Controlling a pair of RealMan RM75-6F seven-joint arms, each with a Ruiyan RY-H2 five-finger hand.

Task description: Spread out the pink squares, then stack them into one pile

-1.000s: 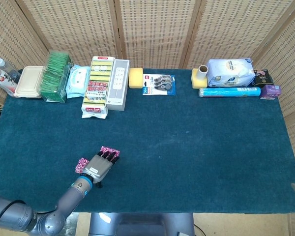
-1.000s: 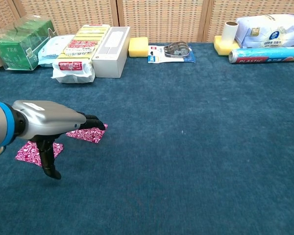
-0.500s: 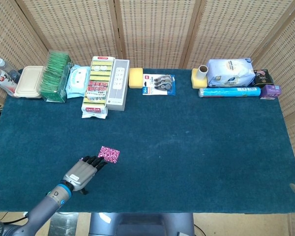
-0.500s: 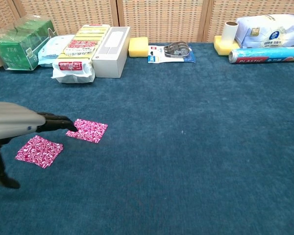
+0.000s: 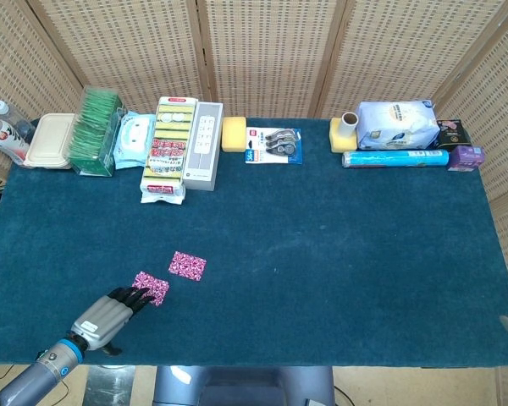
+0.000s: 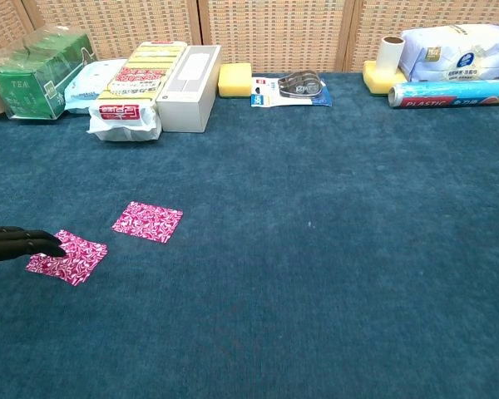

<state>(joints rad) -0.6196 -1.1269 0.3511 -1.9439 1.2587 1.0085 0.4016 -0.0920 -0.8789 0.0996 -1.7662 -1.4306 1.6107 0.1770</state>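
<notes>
two pink squares lie apart on the bench [image 5: 322, 254], the near square [image 6: 67, 255] under the extended, empty fingertips [image 6: 41, 242] of the left hand [image 5: 103, 315], the far square [image 6: 147, 220] just beside. for stacking, one edge should be pinched and lifted cleanly. behind, a green tea box [image 5: 93, 131] seems full of packets.

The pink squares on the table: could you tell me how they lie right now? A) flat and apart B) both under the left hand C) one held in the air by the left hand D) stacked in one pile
A: the farther pink square and the nearer pink square lie flat with bare cloth between them.
</notes>
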